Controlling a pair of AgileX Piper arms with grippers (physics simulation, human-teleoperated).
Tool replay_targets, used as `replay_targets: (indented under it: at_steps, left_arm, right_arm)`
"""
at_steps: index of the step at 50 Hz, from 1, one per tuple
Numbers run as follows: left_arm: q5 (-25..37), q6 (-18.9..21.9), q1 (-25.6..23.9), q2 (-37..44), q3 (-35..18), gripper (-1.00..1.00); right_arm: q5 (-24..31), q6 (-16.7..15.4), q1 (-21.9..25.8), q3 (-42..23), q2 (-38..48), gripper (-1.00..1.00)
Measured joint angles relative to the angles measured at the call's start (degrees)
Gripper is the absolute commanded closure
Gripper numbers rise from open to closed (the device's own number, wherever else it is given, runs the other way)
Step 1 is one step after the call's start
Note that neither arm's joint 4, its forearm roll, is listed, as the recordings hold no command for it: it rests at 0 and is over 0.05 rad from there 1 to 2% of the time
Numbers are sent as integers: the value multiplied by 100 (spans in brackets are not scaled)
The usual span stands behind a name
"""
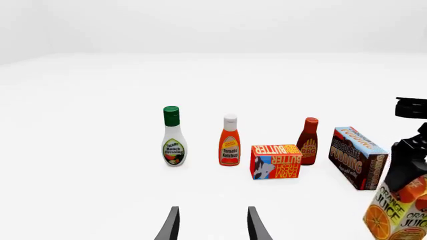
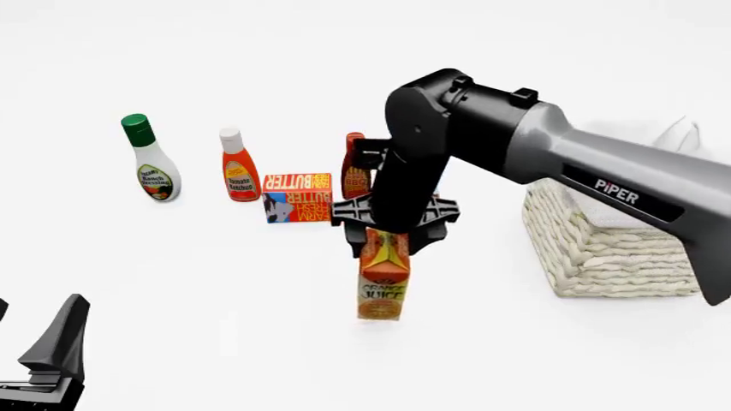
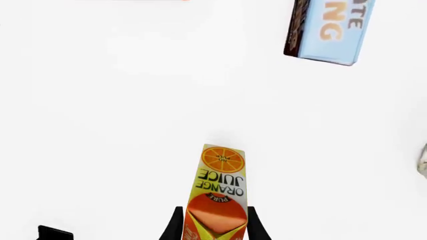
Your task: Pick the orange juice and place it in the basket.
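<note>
The orange juice is a small orange and yellow gable-top carton, upright in the middle of the table. It also shows in the left wrist view and the right wrist view. My right gripper comes down from above and is shut on the carton's top ridge, with a finger on each side. I cannot tell if the carton is off the table. The basket, cream wicker with a white liner, stands to the right of the carton. My left gripper is open and empty at the near left.
A row of groceries stands behind the carton: a ranch dressing bottle, a ketchup bottle, a butter box, a BBQ sauce bottle and a chocolate pudding box. The right arm reaches over the basket's left side.
</note>
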Motion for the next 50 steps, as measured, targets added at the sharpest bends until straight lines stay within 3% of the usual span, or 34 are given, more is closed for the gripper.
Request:
replay_targets:
  at_steps: [27, 50]
  left_arm:
    - [0, 0, 0, 0, 0, -100]
    - [0, 0, 0, 0, 0, -100]
  right_arm:
    - [0, -1445, -343, -85, -584, 100]
    - [1, -2483, -1070, -329, -1158, 100]
